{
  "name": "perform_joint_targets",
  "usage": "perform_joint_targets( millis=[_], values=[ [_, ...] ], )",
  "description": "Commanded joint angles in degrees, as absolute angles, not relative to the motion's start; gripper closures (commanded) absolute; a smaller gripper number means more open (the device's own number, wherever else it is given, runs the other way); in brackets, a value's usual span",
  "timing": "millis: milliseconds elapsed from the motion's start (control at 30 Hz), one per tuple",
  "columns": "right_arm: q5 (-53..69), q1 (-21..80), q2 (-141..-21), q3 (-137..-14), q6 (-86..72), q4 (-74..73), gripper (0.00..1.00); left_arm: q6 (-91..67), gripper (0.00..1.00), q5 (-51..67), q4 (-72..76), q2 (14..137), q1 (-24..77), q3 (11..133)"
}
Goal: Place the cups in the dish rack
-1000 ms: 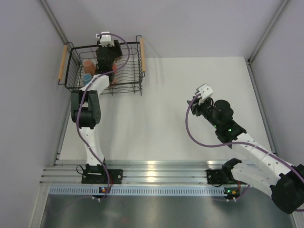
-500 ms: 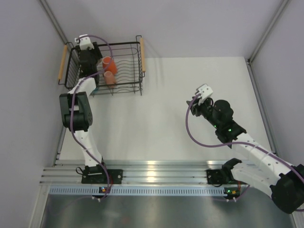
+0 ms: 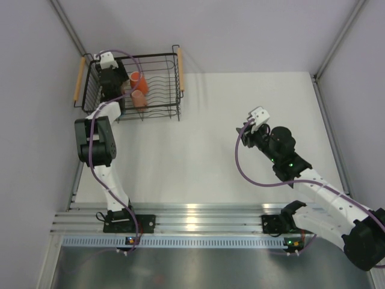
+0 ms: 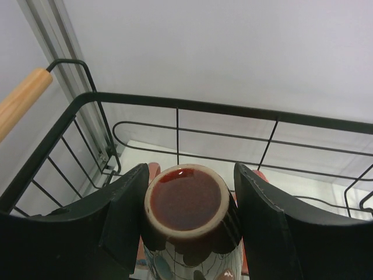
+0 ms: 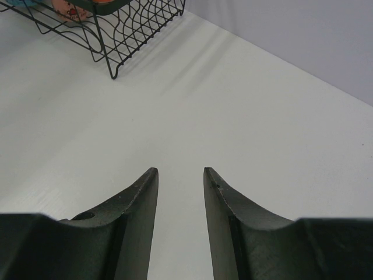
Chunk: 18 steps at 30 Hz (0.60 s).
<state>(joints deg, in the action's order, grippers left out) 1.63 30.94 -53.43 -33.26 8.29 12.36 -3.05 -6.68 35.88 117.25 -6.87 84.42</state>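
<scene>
The black wire dish rack (image 3: 162,108) stands at the far left of the table. An orange cup (image 3: 136,79) and a salmon-pink cup (image 3: 139,99) sit in its middle. My left gripper (image 3: 111,84) is down in the rack's left end. In the left wrist view its jaws (image 4: 189,169) are closed on a white patterned mug (image 4: 186,201) that is held base up, with pink cups partly showing behind it. My right gripper (image 3: 248,127) is open and empty over bare table, as its wrist view (image 5: 179,170) shows. The light blue cup is hidden under my left arm.
The rack's wooden handles (image 3: 180,69) stick up on both sides, one close to the left gripper (image 4: 20,99). The rack's far rim (image 4: 233,109) and the back wall lie just beyond the mug. The rack's near corner (image 5: 134,35) shows far ahead of the right gripper.
My left gripper swung from the rack's middle to its left end, uncovering the orange and pink cups, then barely moved in the last half second. The right arm has not moved.
</scene>
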Motion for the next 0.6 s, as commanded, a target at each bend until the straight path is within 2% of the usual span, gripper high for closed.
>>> perform_joint_targets(
  millis=[0,567],
  values=[
    [2.4,30.1,-53.6,-33.9,7.5,13.8,0.62,-3.7,1.0,-6.2,41.9,115.5,-7.2,83.9],
    [1.6,30.1,-54.0,-33.9,7.8,13.1,0.62,-4.8,1.0,-5.6,42.4,123.7,-7.2,86.4]
  ],
)
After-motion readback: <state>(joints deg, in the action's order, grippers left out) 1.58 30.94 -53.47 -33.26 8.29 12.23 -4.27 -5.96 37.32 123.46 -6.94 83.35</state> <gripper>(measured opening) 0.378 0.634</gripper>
